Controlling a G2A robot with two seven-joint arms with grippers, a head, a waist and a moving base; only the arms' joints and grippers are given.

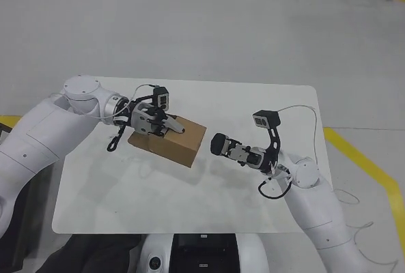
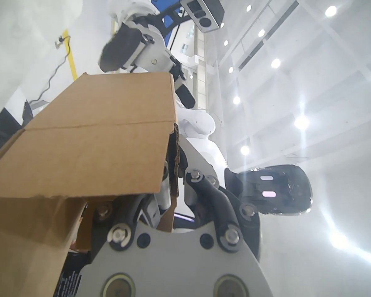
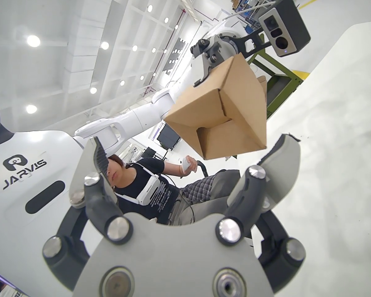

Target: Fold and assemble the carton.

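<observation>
1. The left gripper sits on the carton at its end nearer that arm. In the top view it covers that end of the cardboard
2. In the left wrist view the carton blocks half the gripper and runs off the frame edge. That gripper is shut, and it clamps a wall
3. Also clear: the carton hangs well above the table (top view shows a shadow along its near side)
4. Position: carton is left of the table's centre, between the two arms
5. Axis: in the top view the long axis runs diagonally, from the left gripper down toward the right gripper. One broad brown face points up at the camera
6. The end facing the right arm shows in the right wrist view: carton flaps are folded inward, with a dark gap left open at one corner
7. Right gripper: fingers are spread wide with nothing between them, and it touches nothing. It points at the carton's flapped end, near it but clearly apart
8. In the left wrist view the right gripper shows just past the carton's far edge
</observation>
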